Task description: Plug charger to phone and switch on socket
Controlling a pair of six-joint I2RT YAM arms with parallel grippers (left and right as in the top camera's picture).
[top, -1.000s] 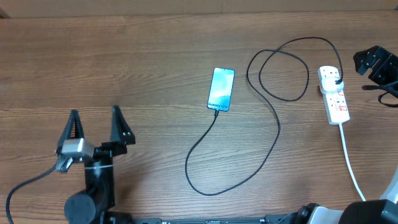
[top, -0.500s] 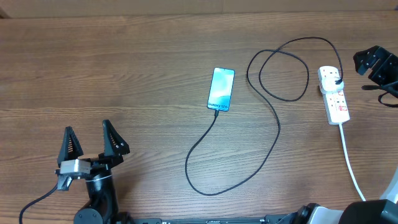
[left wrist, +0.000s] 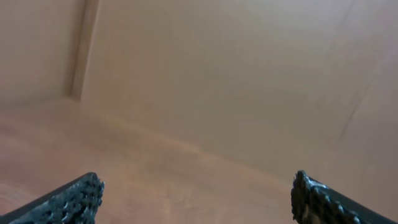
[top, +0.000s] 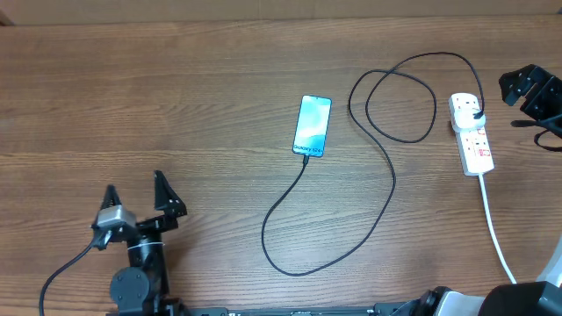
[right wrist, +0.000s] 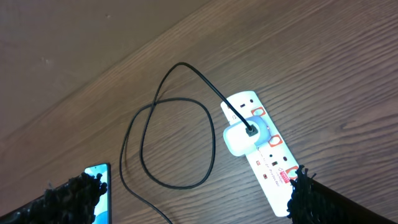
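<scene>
The phone (top: 312, 125) lies mid-table with its cyan screen up; it also shows in the right wrist view (right wrist: 102, 180). The black charger cable (top: 389, 167) runs from the phone's near end, loops and reaches a white adapter (right wrist: 239, 138) plugged into the white socket strip (top: 471, 136), which also shows in the right wrist view (right wrist: 267, 155). My left gripper (top: 136, 204) is open and empty at the near left, far from the phone. My right gripper (right wrist: 193, 196) is open and empty, held above the socket at the far right.
The socket's thick white cord (top: 493, 230) runs toward the near right edge. My right arm (top: 534, 95) sits at the right edge beside the socket. The left wrist view shows mostly plain beige wall (left wrist: 186, 124).
My left gripper has drawn back toward the near edge and shifted a little. The phone, cable, socket and right arm have not moved.
</scene>
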